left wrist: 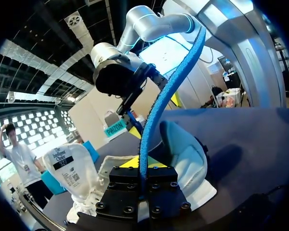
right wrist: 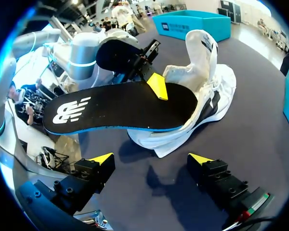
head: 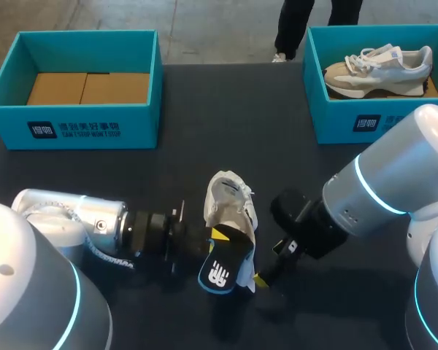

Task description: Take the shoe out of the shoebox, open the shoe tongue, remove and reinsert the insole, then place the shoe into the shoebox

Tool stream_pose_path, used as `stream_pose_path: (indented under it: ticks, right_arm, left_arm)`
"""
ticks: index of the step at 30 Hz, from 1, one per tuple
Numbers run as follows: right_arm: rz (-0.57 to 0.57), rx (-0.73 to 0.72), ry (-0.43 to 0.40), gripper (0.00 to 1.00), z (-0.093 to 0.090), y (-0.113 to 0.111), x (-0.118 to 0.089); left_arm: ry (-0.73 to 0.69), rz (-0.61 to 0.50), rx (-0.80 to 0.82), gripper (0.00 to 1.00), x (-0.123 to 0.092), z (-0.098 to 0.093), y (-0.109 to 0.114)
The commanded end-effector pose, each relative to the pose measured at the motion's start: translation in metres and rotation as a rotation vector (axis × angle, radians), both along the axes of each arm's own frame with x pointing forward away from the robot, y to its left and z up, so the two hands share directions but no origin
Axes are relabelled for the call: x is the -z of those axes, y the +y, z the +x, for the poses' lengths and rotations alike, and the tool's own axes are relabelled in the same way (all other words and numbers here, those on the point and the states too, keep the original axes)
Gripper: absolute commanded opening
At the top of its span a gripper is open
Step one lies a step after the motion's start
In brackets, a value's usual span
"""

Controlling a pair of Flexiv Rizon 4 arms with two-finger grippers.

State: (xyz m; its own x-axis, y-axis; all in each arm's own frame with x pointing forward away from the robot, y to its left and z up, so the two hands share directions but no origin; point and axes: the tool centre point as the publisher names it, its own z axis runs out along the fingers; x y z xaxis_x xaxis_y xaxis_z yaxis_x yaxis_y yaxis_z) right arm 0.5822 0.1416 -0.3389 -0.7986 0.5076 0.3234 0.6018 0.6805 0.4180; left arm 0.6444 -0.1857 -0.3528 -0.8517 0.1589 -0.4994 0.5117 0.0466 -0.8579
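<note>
Tabletop [head: 204,95]: left wrist shows insole [left wrist: 164,91] edge-on; right wrist, its black top.

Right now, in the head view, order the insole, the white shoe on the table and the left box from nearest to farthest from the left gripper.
1. Insole, clamped in the left gripper.
2. White shoe, just beyond it.
3. Left box, at the table's far left.

Place: a robot lab or testing hall.
Machines: left arm [head: 67,215] and right arm [head: 379,182], silver, at one dark table [head: 204,109].
Props: teal shoebox [head: 73,130] and second shoebox [head: 336,118] staged at its far corners.
</note>
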Motion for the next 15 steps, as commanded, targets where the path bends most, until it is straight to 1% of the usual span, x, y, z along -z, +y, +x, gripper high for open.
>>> stream_pose_path:
  ticks: [1, 5, 9, 10, 11, 12, 15]
  right_arm:
    - [0.002, 0.002, -0.002, 1.00, -0.001, 0.000, 0.001]
    - [0.002, 0.002, -0.002, 1.00, -0.001, 0.000, 0.001]
    - [0.002, 0.002, -0.002, 1.00, -0.001, 0.000, 0.001]
    - [0.002, 0.002, -0.002, 1.00, -0.001, 0.000, 0.001]
    - [0.002, 0.002, -0.002, 1.00, -0.001, 0.000, 0.001]
    - [0.002, 0.002, -0.002, 1.00, -0.001, 0.000, 0.001]
    - [0.002, 0.002, -0.002, 1.00, -0.001, 0.000, 0.001]
  left_arm:
    - [-0.010, 0.001, 0.005, 0.00, 0.002, -0.001, 0.000]
    - [-0.021, 0.001, 0.001, 0.00, -0.002, -0.004, 0.001]
    - [-0.035, 0.008, -0.002, 0.15, -0.005, -0.006, 0.001]
    - [-0.036, 0.008, -0.003, 0.22, -0.006, -0.007, 0.001]
    - [-0.039, 0.009, -0.005, 0.25, -0.007, -0.008, 0.001]
    - [-0.041, 0.011, -0.006, 0.26, -0.008, -0.008, 0.001]
    - [-0.044, 0.014, -0.010, 0.35, -0.010, -0.010, 0.002]
